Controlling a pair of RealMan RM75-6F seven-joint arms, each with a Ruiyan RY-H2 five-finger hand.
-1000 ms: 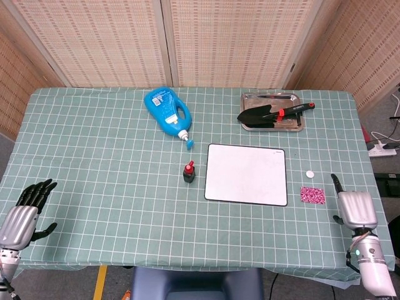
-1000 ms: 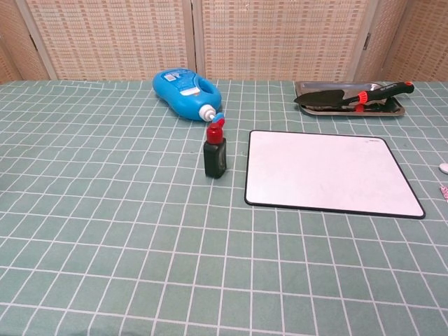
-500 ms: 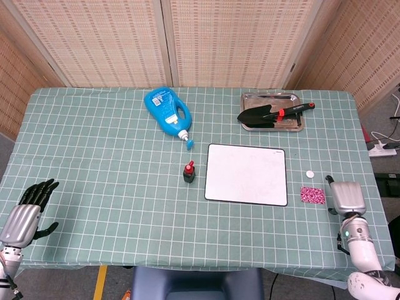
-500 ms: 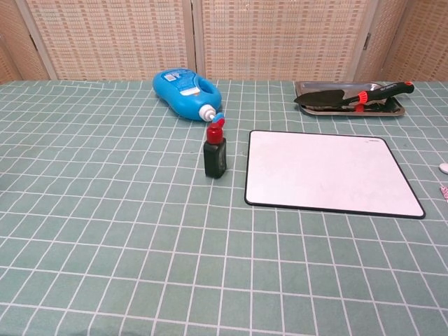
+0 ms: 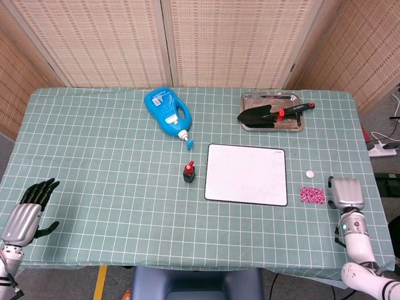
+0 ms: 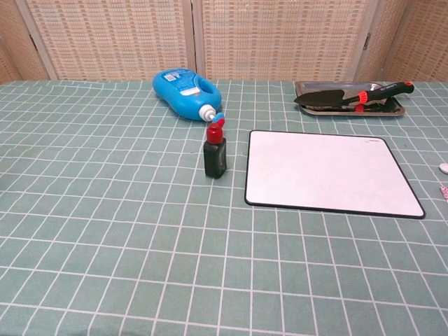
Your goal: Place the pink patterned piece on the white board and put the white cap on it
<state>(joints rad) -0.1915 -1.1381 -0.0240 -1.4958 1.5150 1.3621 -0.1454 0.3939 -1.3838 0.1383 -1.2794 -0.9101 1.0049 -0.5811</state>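
Since one second ago, the right robot hand [image 5: 345, 192] has moved inward along the near right edge of the tabletop [image 5: 94, 144], and it is now just beside the pink patterned piece [image 5: 312, 195], on its right side; nothing else has shifted.

At the far left, the left robot hand [image 5: 26, 211] hovers over the near left corner, its dark fingers [image 5: 39, 190] spread apart and holding nothing. It is well apart from all the task's things. Further right, a blue detergent bottle [image 5: 167, 111] lies on its side at the far part of the green checked cloth, spout toward the robot. Nearer stands a small dark bottle with a red cap [image 5: 189, 172], just left of the white board [image 5: 246, 174]. The board is bare. Behind it, to the right, a metal tray [image 5: 273, 125] carries a black trowel [image 5: 273, 113] with a red band on the handle.

To the right of the board lies the white cap [image 5: 309, 174], and the pink patterned piece is just nearer than it, both flat on the cloth. The right robot hand shows only its back from above; I cannot tell how its fingers stand, and it holds nothing visible.
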